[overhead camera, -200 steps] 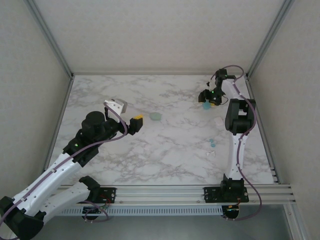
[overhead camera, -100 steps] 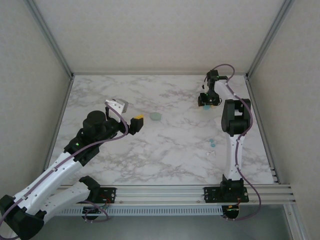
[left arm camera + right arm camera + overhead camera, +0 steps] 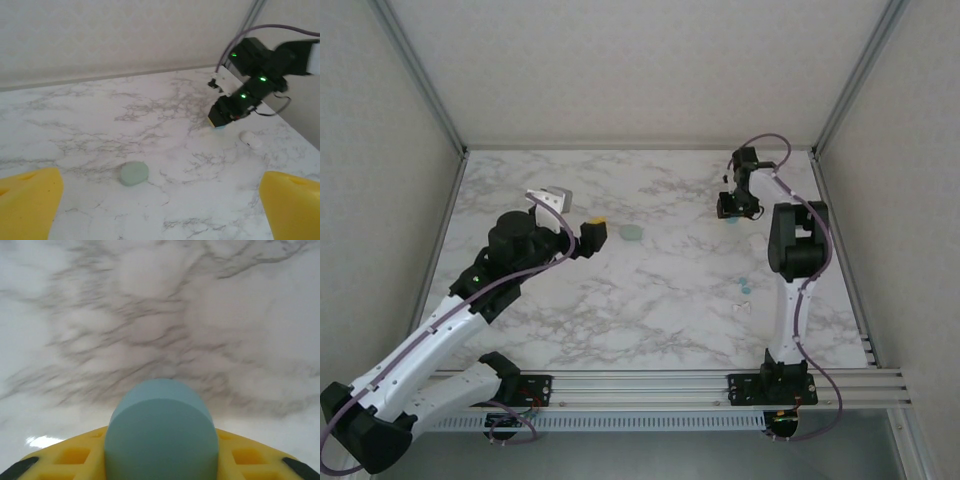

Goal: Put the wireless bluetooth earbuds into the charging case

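**Desk:** While the charging case [image 3: 161, 435] fills the bottom centre of the right wrist view, a light-blue dome flanked closely by yellow fingers [image 3: 60, 462], can we call it gripped?

**Photographer:** Not from these frames. The right gripper [image 3: 737, 208] stands over it at the upper right of the top view, jaws set close around it. Whether the pads press the case or merely bracket it, I cannot tell. For a good pickup, I judge the pads should meet the case squarely on its flanks and low on its body. Smooth rounded plastic is likely to squirt out of an off-centre pinch. Then a straight lift and a carry toward the earbuds [image 3: 744, 286], two teal specks lower in that frame, right of centre on the marble table [image 3: 620, 310].

**Desk:** What does each camera add?

**Photographer:** The right wrist view gives the case's fit between the fingers, which the gripper's own body masks from above. The top view places the earbuds well apart from the case. The left wrist view looks out past the left gripper [image 3: 160, 205], spread wide with nothing between its tips. It catches a pale green pebble [image 3: 133, 173] at lower centre and a small white piece [image 3: 250, 139] near the right gripper.
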You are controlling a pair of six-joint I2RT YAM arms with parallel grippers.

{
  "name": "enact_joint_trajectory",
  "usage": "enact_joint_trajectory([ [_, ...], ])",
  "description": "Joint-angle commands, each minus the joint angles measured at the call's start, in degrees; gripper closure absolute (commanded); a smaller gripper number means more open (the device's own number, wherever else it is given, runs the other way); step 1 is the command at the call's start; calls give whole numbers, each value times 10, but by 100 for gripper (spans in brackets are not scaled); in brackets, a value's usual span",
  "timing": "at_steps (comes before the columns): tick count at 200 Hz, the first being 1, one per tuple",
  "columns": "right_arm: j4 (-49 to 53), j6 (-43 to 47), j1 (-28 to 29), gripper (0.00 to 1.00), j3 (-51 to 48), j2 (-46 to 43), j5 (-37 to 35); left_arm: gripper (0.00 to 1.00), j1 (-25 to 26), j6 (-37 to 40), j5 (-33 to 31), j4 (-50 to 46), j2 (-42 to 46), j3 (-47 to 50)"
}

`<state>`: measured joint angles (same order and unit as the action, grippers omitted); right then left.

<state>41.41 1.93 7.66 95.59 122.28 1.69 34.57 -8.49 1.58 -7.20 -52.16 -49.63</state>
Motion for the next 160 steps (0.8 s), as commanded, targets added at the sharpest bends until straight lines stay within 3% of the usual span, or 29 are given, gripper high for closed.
enact_joint_trajectory([
  [1,-114,5,29,68,-91,-163,112,0,-17,-70,-16,-15,-11,-23],
  [29,-258,58,88,68,-249,-355,192,0,-31,-116,44,-6,-49,-46],
  [70,-365,151,182,71,-369,-530,218,7,-31,-159,167,34,-122,-108],
  [113,-344,266,261,71,-385,-579,170,12,-6,-201,248,61,-188,-162],
  [160,-354,275,281,72,-375,-569,174,20,22,-195,273,49,-231,-189],
])
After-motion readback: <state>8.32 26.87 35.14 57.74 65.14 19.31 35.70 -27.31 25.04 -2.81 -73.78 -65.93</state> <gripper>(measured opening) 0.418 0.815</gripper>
